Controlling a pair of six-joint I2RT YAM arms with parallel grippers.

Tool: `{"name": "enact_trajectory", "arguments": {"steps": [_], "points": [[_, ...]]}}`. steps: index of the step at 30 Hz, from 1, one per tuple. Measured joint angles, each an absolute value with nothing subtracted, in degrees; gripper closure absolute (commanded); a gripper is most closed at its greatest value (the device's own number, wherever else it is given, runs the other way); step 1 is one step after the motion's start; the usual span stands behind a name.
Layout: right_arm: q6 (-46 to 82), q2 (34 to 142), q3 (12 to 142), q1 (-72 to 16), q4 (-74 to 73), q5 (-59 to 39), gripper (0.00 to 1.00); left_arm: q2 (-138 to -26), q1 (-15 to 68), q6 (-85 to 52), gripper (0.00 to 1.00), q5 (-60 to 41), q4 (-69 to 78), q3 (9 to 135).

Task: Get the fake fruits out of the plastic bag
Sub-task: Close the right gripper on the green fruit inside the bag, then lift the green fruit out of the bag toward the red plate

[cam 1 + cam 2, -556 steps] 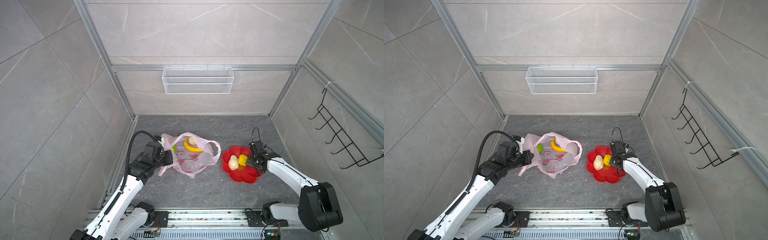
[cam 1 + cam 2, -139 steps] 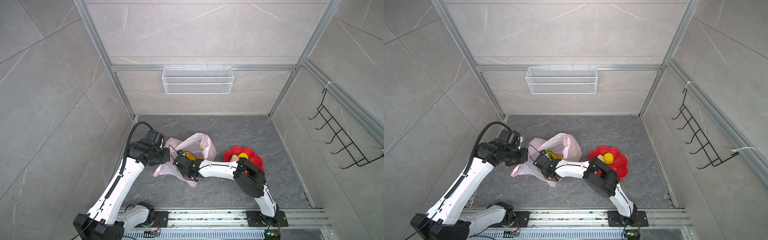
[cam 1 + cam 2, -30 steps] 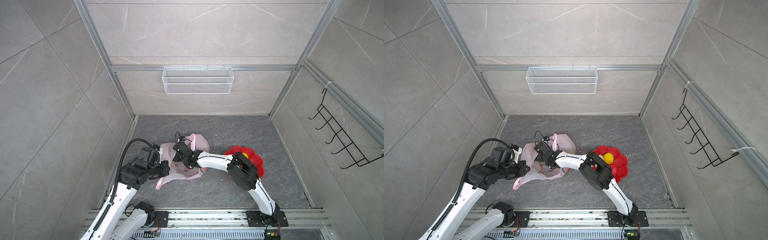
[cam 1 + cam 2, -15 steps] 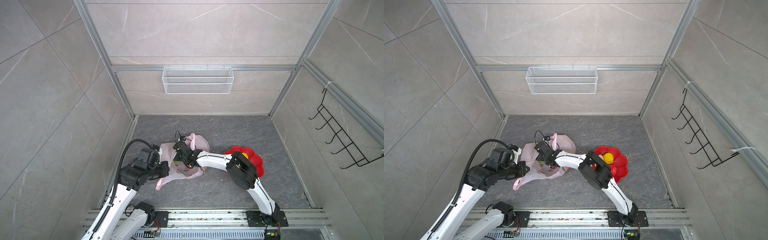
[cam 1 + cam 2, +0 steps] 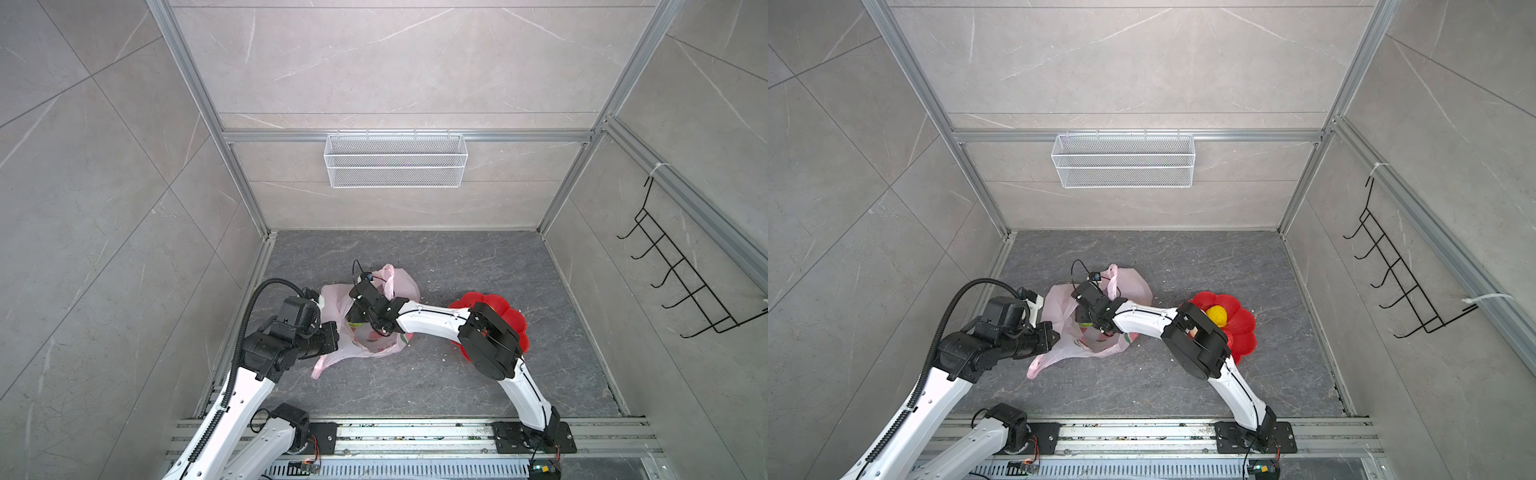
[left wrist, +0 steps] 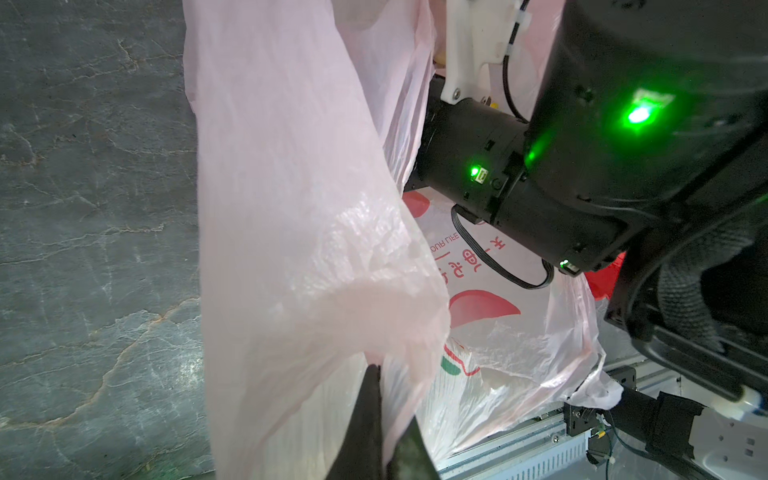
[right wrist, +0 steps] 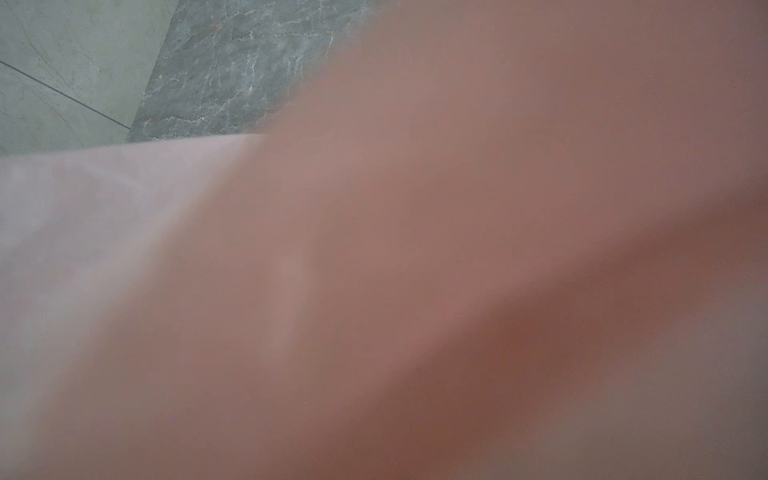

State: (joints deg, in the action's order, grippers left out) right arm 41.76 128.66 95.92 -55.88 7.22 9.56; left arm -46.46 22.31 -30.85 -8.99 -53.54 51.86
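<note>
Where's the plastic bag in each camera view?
In a top view: plastic bag mid-floor, left of the red flower-shaped dish.
In a top view: plastic bag, same spot.
Left wrist: fills the middle, pinched by the left fingers.
Right wrist: blurred pink film over most of the picture.
Shared landmark: dark veined floor.

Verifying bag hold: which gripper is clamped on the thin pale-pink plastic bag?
The left gripper: its jaws are shut, pinching the film of the thin translucent pale-pink plastic bag. The right gripper instead reaches into the bag's mouth; its grip is hidden.
</note>
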Motion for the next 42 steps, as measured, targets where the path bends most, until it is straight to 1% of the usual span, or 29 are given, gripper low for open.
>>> {"name": "enact_trajectory", "arguments": {"steps": [12, 19, 25, 32, 42], "points": [[39.0, 126.1, 94.2, -55.8, 9.1, 9.3, 0.68, -46.5, 22.3, -30.9, 1.0, -8.9, -53.5, 51.8], [35.9, 121.5, 92.3, -55.8, 12.4, 9.3, 0.68, -47.8, 22.3, -31.2, 1.0, -7.5, -51.8, 51.5], [33.0, 116.0, 91.7, -55.8, 15.7, 8.6, 0.69, -51.4, 22.3, -32.2, 1.0, -5.7, -48.0, 52.0], [30.1, 111.7, 91.4, -55.8, 19.1, 6.1, 0.69, -55.9, 22.3, -32.8, 1.0, -3.2, -42.0, 56.0], [26.9, 108.9, 91.4, -55.8, 22.2, 4.8, 0.7, -59.0, 22.3, -33.3, 1.0, -1.5, -36.0, 58.2]]}}
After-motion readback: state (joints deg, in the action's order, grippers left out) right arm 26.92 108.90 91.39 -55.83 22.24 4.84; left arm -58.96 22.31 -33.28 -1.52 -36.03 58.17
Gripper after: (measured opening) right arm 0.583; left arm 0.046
